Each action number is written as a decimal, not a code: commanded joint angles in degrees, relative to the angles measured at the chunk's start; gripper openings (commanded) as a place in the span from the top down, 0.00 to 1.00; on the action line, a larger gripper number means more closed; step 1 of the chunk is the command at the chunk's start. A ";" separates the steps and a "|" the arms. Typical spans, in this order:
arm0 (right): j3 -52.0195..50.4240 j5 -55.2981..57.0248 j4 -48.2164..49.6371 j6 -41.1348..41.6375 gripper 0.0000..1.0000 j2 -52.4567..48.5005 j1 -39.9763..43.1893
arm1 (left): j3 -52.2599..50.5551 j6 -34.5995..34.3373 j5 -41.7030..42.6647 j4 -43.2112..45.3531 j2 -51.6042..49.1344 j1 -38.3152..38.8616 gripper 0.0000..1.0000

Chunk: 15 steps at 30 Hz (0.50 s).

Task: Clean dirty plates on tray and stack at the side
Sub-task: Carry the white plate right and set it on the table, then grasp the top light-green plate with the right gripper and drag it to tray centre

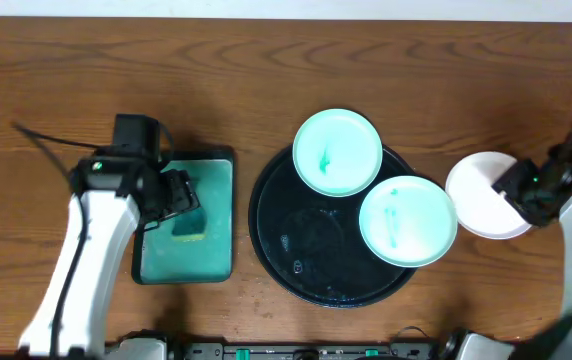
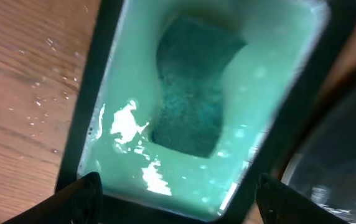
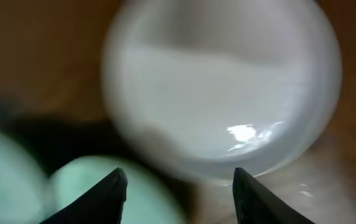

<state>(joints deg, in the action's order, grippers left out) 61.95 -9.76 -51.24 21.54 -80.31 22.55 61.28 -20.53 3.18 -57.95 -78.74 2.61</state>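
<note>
1. The large round black tray (image 1: pixel 306 250) sits at the middle of the wooden surface (image 1: pixel 66 80), closer to the near edge than the far one
2. Two pale mint plates lie on it. One mint plate (image 1: pixel 337 152) overhangs the tray's far rim and has a teal smear near its centre. The second mint plate (image 1: pixel 407 221) overhangs the rim on the side towards the right edge and also has a faint teal streak. The two plates are just beside each other
3. A third, white plate (image 1: pixel 478 190) lies off the tray on the bare surface, near the right edge and just beside the second mint plate
4. The right end effector (image 3: pixel 178 180) hovers at this white plate's right side. Its fingers are spread apart, and in the blurred wrist view the plate's lower rim shows between them
5. A rectangular green tray (image 1: pixel 216 200) with a black edge lies towards the left edge. It holds wet-looking mint liquid and a dark teal sponge (image 2: pixel 190 87)
6. The left end effector (image 2: pixel 178 193) hangs above the green tray with its fingers spread wide, and the sponge lies below and beyond them
</note>
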 commanded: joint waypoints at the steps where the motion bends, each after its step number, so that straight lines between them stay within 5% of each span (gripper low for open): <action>1: 1.16 -9.70 -0.15 -6.71 0.49 7.93 -7.85 | -1.27 0.55 -1.27 1.75 -7.17 -0.35 0.23; 6: 1.14 -9.81 -0.42 -7.80 0.55 12.26 -21.46 | -1.27 0.59 -1.03 6.10 -17.59 -0.35 0.30; 9: 1.01 -3.65 -1.36 -7.76 0.55 11.50 -29.62 | -1.27 0.61 2.82 9.73 -23.91 -0.35 0.48; 14: 0.92 6.08 -2.19 -3.34 0.50 7.78 -34.67 | -0.92 1.66 3.69 10.78 -26.03 -0.35 0.93; 15: 0.92 6.12 -1.20 -3.39 0.48 6.60 -34.86 | -0.35 2.32 3.65 9.86 -25.73 -0.35 0.93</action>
<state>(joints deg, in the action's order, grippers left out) 62.70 -10.09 -53.32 16.40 -70.85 -11.00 60.84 -20.05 6.50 -46.72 -103.42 2.61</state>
